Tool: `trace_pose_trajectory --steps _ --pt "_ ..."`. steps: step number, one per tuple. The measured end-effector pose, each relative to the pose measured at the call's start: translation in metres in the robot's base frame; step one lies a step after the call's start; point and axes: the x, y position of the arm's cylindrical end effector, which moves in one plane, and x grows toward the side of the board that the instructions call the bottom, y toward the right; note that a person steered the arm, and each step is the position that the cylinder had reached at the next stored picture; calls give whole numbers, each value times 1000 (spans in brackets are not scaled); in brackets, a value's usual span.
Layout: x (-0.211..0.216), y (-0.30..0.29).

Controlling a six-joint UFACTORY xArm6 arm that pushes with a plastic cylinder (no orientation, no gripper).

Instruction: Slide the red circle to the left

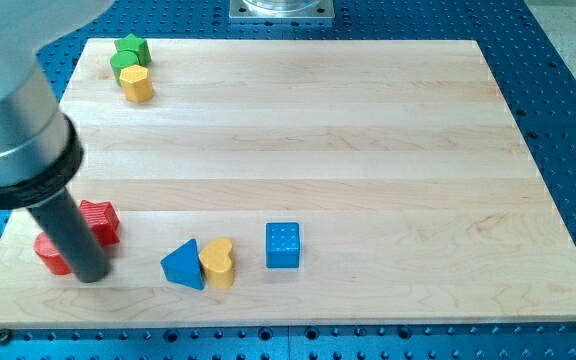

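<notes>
The red circle (50, 255) lies near the board's bottom left corner, partly hidden behind my rod. A second red block (101, 221), star-like in shape, sits just right of and above it. My tip (89, 277) rests on the board at the red circle's right side, touching or almost touching it, and below the red star.
A blue triangle (183, 265), a yellow heart (218, 263) and a blue cube (282, 245) sit in a row at the bottom centre. A green star (128, 50) and a yellow block (137, 84) stand at the top left. The wooden board (368, 150) lies on a blue perforated table.
</notes>
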Motion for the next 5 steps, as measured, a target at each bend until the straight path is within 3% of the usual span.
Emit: trace_pose_trajectory --steps 2,3,5 --pt "42 -68" --pt "16 -76" --pt "-11 81"
